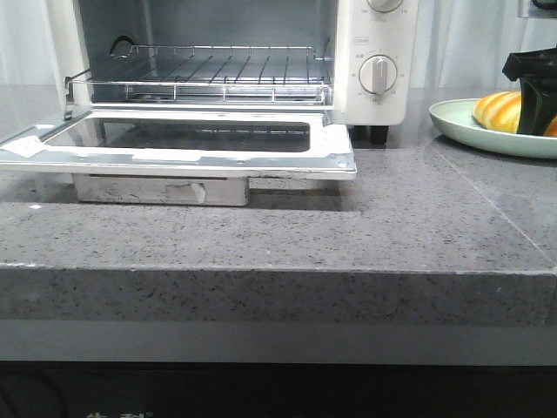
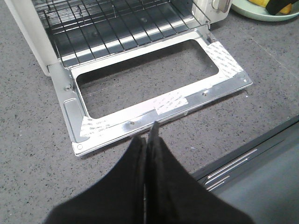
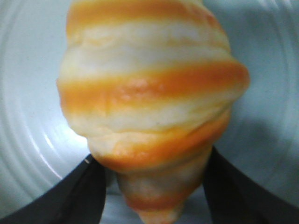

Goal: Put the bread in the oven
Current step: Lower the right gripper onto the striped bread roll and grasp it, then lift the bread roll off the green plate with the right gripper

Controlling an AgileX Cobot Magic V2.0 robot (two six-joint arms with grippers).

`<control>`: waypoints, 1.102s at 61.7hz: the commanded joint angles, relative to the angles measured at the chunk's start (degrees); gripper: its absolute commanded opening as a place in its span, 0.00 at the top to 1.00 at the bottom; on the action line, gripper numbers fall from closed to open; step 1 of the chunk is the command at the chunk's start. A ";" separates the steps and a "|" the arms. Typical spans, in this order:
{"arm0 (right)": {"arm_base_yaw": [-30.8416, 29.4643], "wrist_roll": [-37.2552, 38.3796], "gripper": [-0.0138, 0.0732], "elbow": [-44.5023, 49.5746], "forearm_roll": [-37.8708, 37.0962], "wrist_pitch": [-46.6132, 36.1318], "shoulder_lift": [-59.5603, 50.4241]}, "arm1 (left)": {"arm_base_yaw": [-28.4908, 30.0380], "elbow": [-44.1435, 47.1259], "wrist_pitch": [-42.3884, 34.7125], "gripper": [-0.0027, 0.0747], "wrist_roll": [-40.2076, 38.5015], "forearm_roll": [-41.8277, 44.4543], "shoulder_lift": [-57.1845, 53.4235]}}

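At far right of the bench (image 1: 418, 218), bread (image 3: 154, 112) lies on the pale green plate (image 1: 452, 117). My right claw (image 3: 156, 186) straddles its narrow end, fingers (image 3: 79, 196) apart, whether touching unclear. Left claw (image 2: 148, 140) pressed together near the oven (image 1: 261, 61), whose door (image 2: 154, 100) lies open, rack (image 1: 218, 74) bare.

Grey counter (image 1: 261, 235): oven (image 1: 374, 61), plate (image 1: 452, 122).
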 commanded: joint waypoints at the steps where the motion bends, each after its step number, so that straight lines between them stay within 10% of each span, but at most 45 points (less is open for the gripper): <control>1: -0.22 -1.22 0.44 -2.00 0.23 -1.97 -2.69 | 0.12 -1.57 -3.91 0.99 -0.26 -0.08 -0.15; 14: -0.22 -1.91 0.62 -2.00 0.29 -1.15 -3.19 | 0.12 -1.57 -3.91 0.99 -0.26 -0.08 -0.15; 68: 0.04 -3.12 0.62 16.98 18.44 4.80 -36.66 | 0.12 -1.57 -4.02 0.99 -0.26 -0.08 -0.15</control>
